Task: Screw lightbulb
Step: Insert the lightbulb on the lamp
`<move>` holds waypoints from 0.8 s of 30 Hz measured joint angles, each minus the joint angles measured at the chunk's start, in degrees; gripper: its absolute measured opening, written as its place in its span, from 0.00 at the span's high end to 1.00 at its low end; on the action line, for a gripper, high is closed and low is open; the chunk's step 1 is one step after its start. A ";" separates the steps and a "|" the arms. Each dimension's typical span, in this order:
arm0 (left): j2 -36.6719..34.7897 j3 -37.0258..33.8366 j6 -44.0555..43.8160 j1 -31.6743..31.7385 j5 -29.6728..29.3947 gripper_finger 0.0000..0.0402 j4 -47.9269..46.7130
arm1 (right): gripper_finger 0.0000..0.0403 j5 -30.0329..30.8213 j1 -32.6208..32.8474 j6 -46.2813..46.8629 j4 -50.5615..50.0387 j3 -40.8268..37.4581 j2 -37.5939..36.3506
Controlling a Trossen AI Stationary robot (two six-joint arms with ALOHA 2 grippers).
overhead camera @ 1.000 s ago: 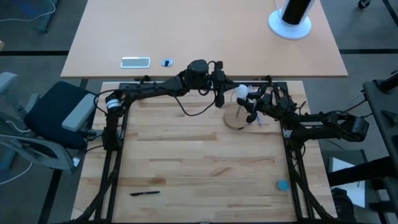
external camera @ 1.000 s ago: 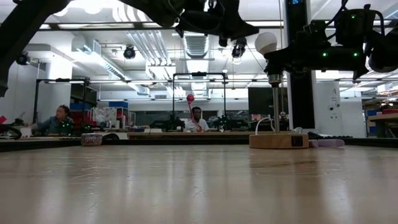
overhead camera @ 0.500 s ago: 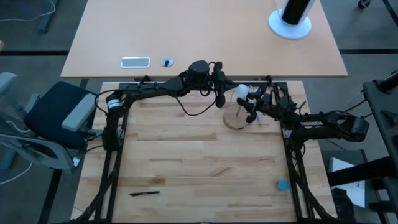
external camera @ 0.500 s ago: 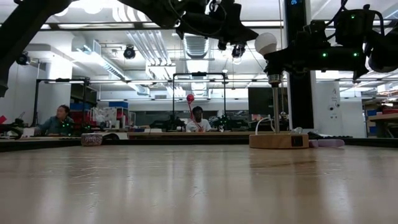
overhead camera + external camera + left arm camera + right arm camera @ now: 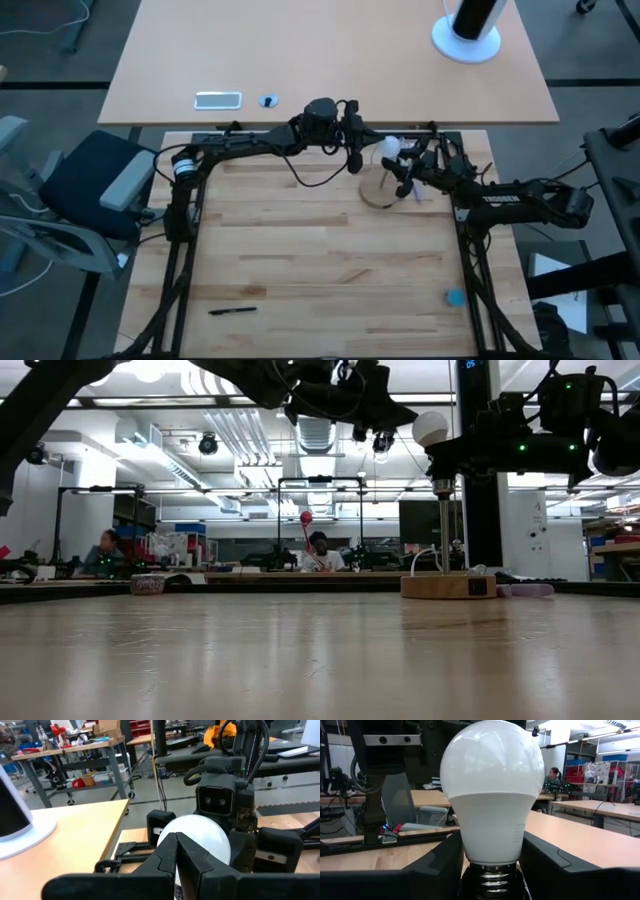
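Straddling lightbulb (image 5: 492, 805) with my right gripper (image 5: 400, 168), fingers (image 5: 432, 867) spread either side of its neck, gaps showing | lightbulb upright, screw end down in silver-grey post (image 5: 443, 535) on wooden disc (image 5: 448, 585), far side of worktop (image 5: 320, 260) | left gripper (image 5: 176, 855) pressed together, empty, just beside lightbulb

lightbulb (image 5: 492, 795) screw end: cut off by frame edge | socket: hidden

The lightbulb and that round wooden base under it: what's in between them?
A thin upright post. In the low view it rises from the wooden base to the socket under the lightbulb, where the right end effector sits.
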 joint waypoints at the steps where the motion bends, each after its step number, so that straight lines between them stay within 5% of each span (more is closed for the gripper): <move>1: 0.00 0.00 0.10 -0.05 0.00 1.00 0.01 | 0.57 0.00 0.00 0.01 0.00 0.00 0.00; 24: 0.55 -0.04 1.88 -0.12 -0.33 1.00 3.74 | 0.54 0.87 0.00 1.42 -1.00 0.04 -0.10</move>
